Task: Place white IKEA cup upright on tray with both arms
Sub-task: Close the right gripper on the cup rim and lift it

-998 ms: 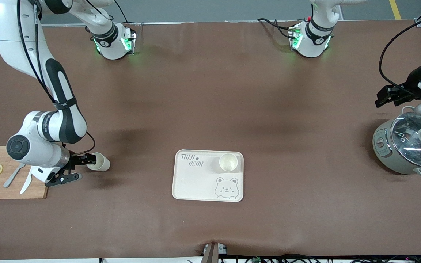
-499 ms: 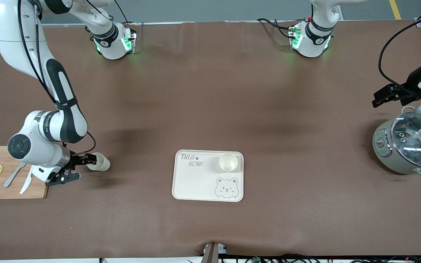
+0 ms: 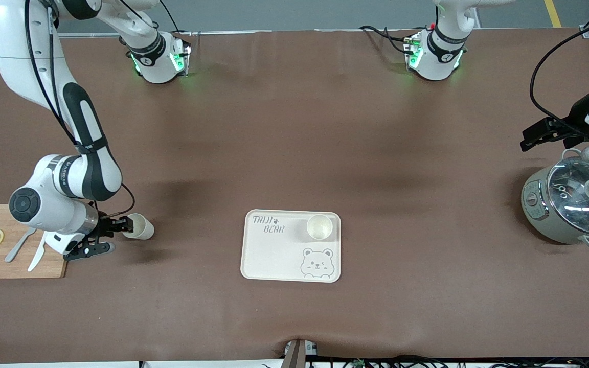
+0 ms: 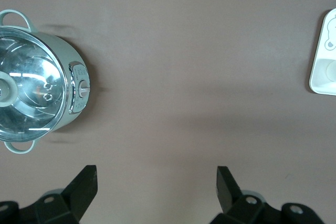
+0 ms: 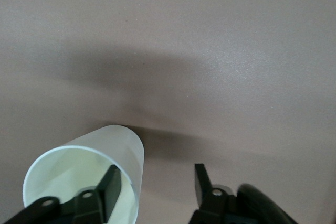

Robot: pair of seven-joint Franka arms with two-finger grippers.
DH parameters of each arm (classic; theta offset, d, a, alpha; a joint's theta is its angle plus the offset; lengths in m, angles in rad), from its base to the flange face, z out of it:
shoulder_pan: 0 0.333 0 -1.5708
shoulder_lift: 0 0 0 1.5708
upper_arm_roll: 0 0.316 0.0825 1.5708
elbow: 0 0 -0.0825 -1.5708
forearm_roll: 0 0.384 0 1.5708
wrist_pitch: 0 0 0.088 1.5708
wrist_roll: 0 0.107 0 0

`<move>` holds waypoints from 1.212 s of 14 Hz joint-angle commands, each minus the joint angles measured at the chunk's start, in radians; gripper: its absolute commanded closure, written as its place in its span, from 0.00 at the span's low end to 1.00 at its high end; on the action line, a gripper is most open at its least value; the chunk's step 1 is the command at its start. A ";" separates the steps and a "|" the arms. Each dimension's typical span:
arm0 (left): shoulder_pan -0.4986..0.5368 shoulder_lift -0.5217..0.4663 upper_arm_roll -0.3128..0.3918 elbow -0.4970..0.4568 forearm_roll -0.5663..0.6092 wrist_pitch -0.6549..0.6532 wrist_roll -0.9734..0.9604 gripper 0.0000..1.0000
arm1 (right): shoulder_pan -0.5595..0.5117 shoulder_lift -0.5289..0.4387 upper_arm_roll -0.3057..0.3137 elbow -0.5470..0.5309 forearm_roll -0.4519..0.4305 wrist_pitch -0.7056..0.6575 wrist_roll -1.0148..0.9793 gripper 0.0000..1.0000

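Right gripper (image 3: 114, 236): set at a tipped cup (image 3: 138, 227), one finger apparently inside the rim, grip not confirmed | tray (image 3: 274, 255): no cup stood on it, seemingly empty | left gripper (image 3: 529, 139): spread wide above table beside lidded pot (image 3: 573, 204)

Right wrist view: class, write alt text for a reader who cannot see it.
A white cup lies on its side on the brown table, its open mouth toward the camera. The right gripper straddles its wall, one finger inside the cup, the other outside.
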 commanded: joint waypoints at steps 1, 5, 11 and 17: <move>-0.011 -0.019 0.008 -0.025 0.020 0.023 0.018 0.00 | -0.001 -0.008 0.000 -0.014 0.033 0.011 -0.020 0.54; -0.011 -0.017 0.008 -0.027 0.020 0.023 0.018 0.00 | -0.001 -0.008 0.000 -0.014 0.033 0.011 -0.018 0.75; -0.012 -0.017 0.003 -0.044 0.055 0.020 0.035 0.00 | 0.002 -0.008 0.000 -0.014 0.034 0.006 -0.015 0.97; -0.011 -0.016 -0.004 -0.044 0.056 0.022 0.033 0.00 | 0.004 -0.008 0.002 -0.013 0.034 0.002 -0.012 1.00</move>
